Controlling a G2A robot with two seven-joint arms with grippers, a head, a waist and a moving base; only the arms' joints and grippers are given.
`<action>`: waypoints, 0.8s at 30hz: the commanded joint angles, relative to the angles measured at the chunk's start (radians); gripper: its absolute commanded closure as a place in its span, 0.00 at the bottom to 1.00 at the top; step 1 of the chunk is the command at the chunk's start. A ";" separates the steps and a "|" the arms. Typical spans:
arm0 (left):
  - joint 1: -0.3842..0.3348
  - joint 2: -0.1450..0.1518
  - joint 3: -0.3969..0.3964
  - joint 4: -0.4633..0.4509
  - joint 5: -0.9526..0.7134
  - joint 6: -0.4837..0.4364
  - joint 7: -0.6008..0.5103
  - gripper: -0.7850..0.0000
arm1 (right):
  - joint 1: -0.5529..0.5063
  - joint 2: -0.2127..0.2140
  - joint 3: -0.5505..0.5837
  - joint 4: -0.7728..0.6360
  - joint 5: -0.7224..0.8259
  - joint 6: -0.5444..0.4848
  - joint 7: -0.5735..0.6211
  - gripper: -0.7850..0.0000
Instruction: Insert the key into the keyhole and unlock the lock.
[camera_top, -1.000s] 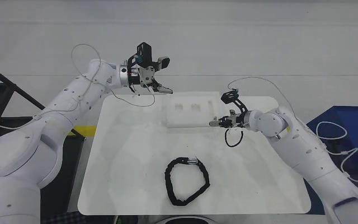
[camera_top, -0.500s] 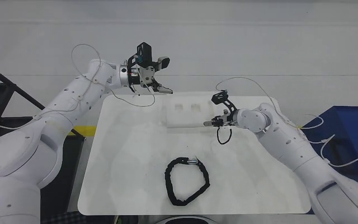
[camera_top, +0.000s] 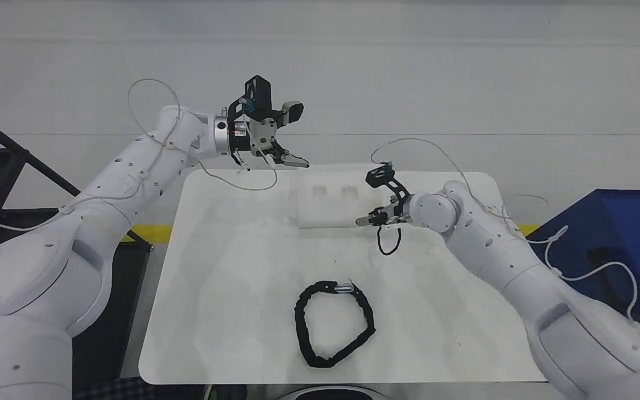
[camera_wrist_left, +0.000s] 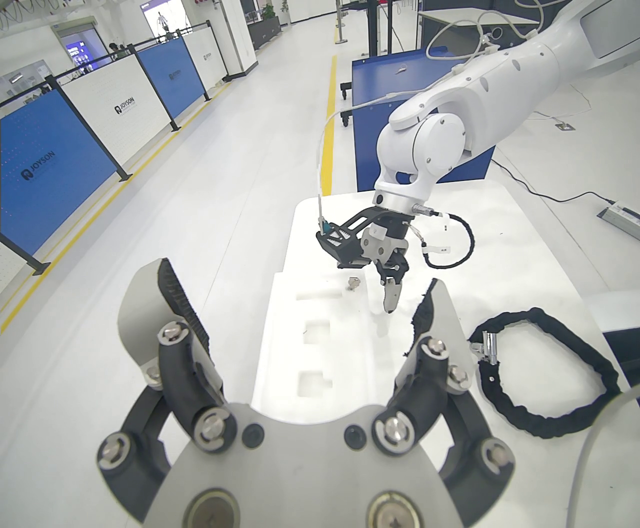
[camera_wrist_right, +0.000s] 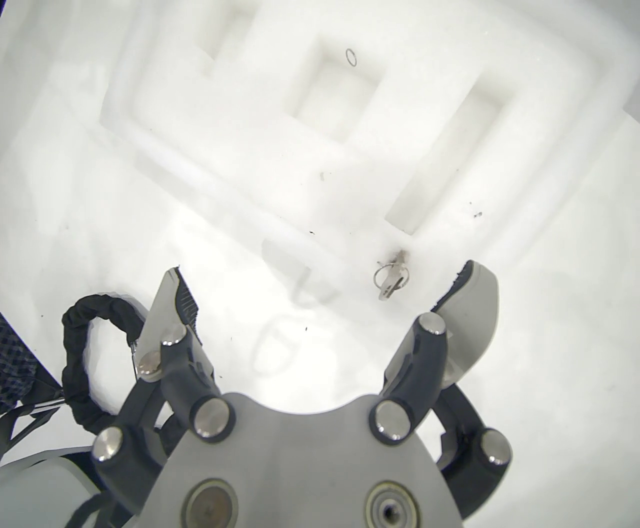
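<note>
Right gripper (camera_wrist_right: 325, 295): jaws wide open, empty, low over the foam block (camera_wrist_right: 240, 165). Key (camera_wrist_right: 392, 277) stands upright in the foam with its ring, just beside a slot, between the open fingertips but nearer one. Not gripped.

Left gripper (camera_wrist_left: 300, 310): jaws open, empty, held above the far corner of the table (camera_top: 230, 300), well apart from key and lock.

Lock (camera_top: 335, 325): black chain loop on the table near the front edge, apparently still fastened.

Judgement: very early. Key pickup is in hand; carrying, inserting and turning are all left.
</note>
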 joint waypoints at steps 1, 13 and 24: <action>0.000 0.000 0.000 0.000 0.000 0.000 0.000 0.00 | 0.010 -0.013 -0.006 0.030 -0.007 0.001 -0.003 0.00; 0.000 0.000 0.000 0.000 0.000 0.000 0.000 0.00 | 0.026 -0.040 -0.007 0.090 -0.006 -0.005 -0.038 0.00; 0.000 0.000 0.000 0.000 0.000 0.000 0.000 0.00 | 0.025 -0.040 -0.006 0.086 -0.006 -0.003 -0.042 0.00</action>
